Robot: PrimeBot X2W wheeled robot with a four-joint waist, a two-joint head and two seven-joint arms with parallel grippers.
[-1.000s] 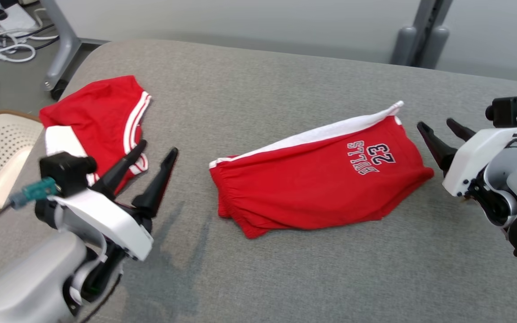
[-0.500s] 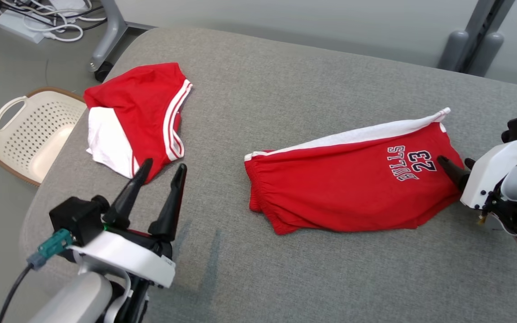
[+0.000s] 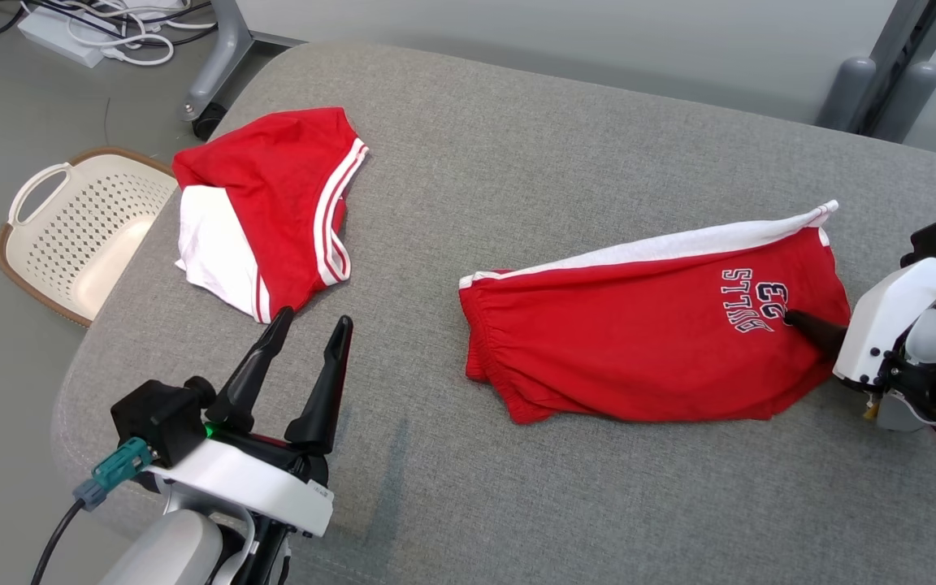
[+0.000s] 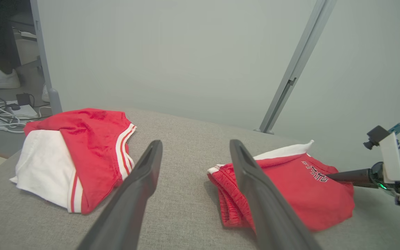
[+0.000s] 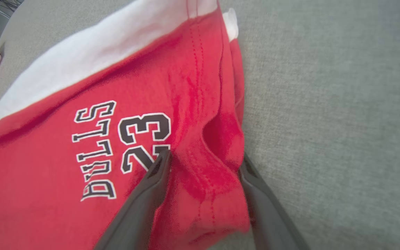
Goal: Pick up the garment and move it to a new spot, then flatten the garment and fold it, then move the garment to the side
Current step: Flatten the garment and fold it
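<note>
Right gripper (image 5: 204, 155) reaches shorts (image 3: 639, 341)
Has moved onto the hem (image 5: 217, 173), spread astride it; left gripper (image 3: 314, 318) spread, idle. Pickup grasp next.

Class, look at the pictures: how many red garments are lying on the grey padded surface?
2. The shorts printed BULLS 23 lie right of centre; the other red-and-white garment lies at the far left, near the edge beside the basket. None appears hidden.
</note>
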